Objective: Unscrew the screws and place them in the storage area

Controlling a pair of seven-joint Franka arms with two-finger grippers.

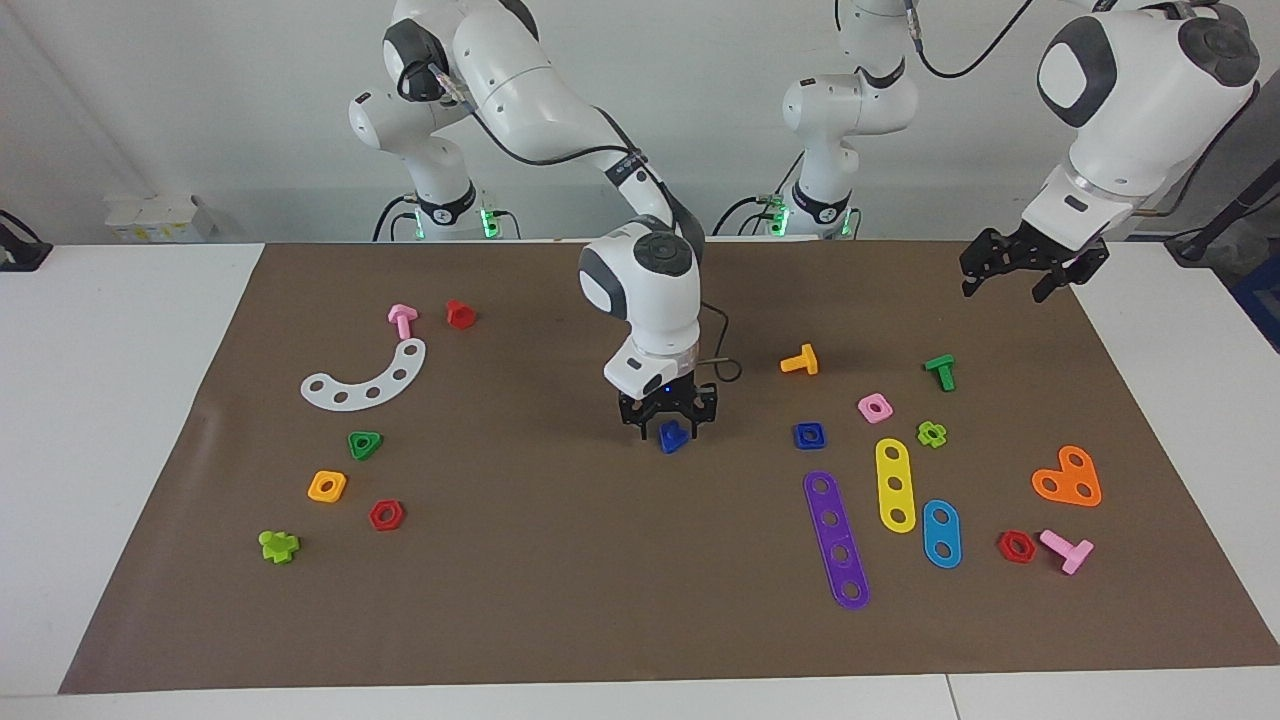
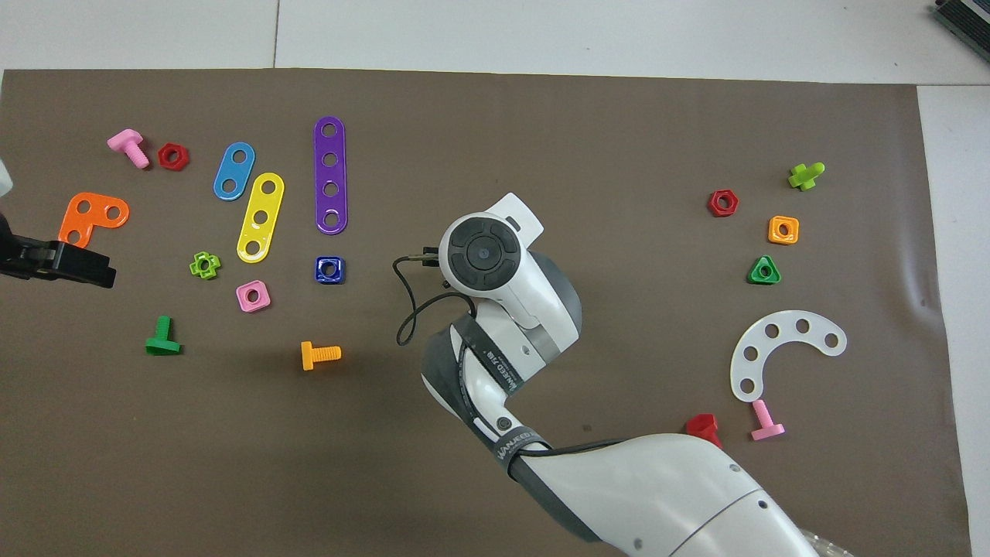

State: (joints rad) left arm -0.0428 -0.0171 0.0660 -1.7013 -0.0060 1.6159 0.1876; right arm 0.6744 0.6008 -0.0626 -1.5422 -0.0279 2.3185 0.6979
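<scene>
Closing on the blue bolt [image 1: 673, 437] mid-tabletop, right gripper [image 1: 668, 420] points straight down | matching blue nut [image 1: 810, 435] lies beside it, toward the left arm's end | left gripper [image 1: 1020, 268] waits aloft, spread.

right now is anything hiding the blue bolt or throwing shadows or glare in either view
Overhead view: the right arm's wrist covers the right gripper and the blue bolt entirely; a soft shadow lies beside the green bolt. Facing view: the blue bolt shows between the right gripper fingers; no strong glare on the brown mat.
</scene>
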